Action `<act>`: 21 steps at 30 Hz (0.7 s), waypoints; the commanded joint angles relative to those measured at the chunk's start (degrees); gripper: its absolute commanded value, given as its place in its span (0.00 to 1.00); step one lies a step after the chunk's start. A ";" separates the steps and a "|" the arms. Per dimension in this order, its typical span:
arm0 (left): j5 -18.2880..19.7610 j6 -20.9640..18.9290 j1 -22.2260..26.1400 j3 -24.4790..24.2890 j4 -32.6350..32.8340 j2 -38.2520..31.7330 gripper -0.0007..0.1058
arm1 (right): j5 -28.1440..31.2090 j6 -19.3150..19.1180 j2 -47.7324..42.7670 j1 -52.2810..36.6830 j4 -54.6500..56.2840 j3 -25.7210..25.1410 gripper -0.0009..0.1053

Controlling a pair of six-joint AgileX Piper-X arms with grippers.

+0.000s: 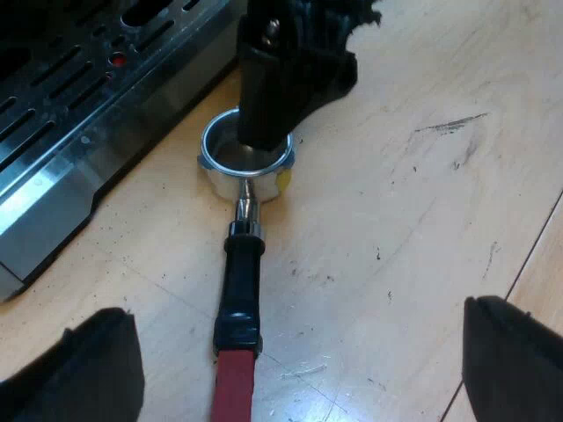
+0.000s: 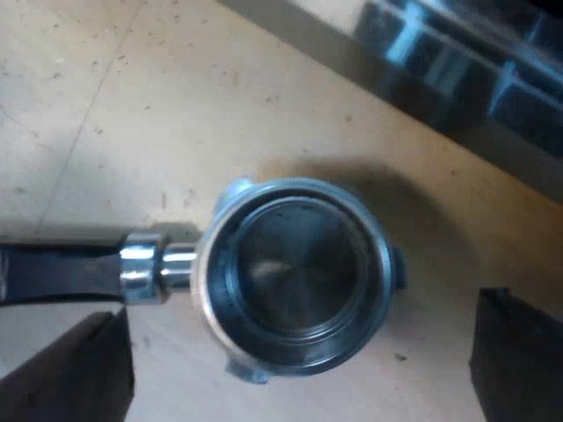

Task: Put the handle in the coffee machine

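Right pincer (image 2: 303,338) hangs spread just above the holder (image 2: 295,272), at its basket, pinching nothing. Left pincer (image 1: 299,312), also spread, sits over the red-ended handle (image 1: 239,290). Holder lies flat on the desk (image 1: 413,220), beside what seems the espresso machine (image 1: 62,132) drip tray.

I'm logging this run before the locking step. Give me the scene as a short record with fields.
holder: lying on the table, beside the machine, not locked in
basket: opening up, looks empty
red end: points toward the left gripper
left gripper: open, apart from the holder
right gripper: open, over the basket, a finger on either side
task: not yet done
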 commanded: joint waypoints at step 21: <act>0.30 -0.57 0.14 -0.18 -2.79 4.01 0.72 | -5.64 -2.98 9.48 -1.27 -5.17 -0.32 0.77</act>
